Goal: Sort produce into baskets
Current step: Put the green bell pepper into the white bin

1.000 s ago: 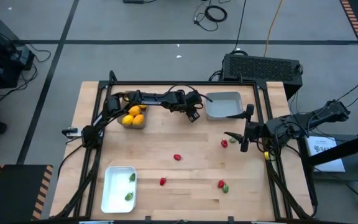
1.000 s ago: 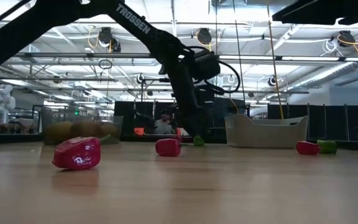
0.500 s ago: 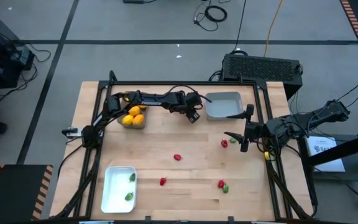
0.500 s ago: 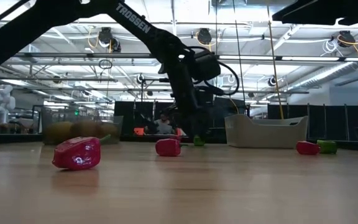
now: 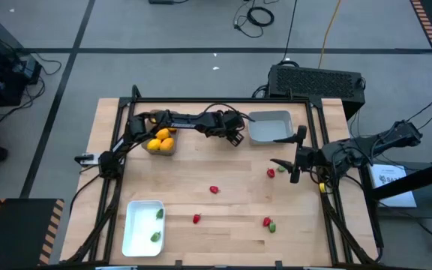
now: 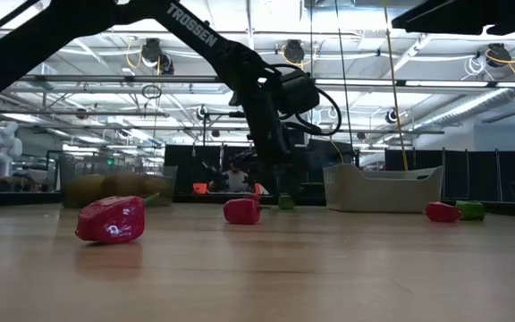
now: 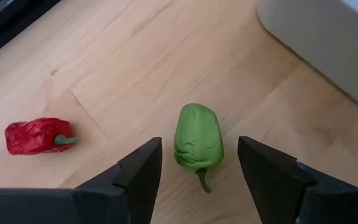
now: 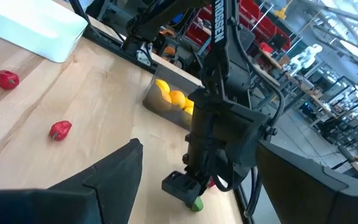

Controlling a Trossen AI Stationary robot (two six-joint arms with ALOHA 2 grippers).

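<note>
High view: the left gripper (image 5: 236, 139) hangs over the bench (image 5: 201, 225) near the far edge, just beside the grey-blue basket (image 5: 269, 127). The brown-grey basket (image 5: 161, 148) at the far left holds yellow and orange fruits (image 5: 160, 139). The white basket (image 5: 142, 227) at the near left corner holds two green pieces. Red pieces (image 5: 214, 190) lie scattered mid-bench. The right gripper (image 5: 285, 152) sits by the right edge, jaws spread wide and empty, a red piece (image 5: 271, 172) just beside it.

Low view: the left arm (image 6: 266, 116) comes down to a green piece (image 6: 286, 202) on the bench. A red piece (image 6: 111, 220) lies near the front.

Left wrist view: the left jaws are open and empty, straddling a green piece (image 7: 198, 138) that lies on the bench between the fingers (image 7: 143, 171), apart from both. A red piece (image 7: 37, 135) lies well aside; the basket wall (image 7: 328, 43) is near.

Right wrist view: the left gripper (image 8: 182, 185) stands over the green piece (image 8: 196, 203).
</note>
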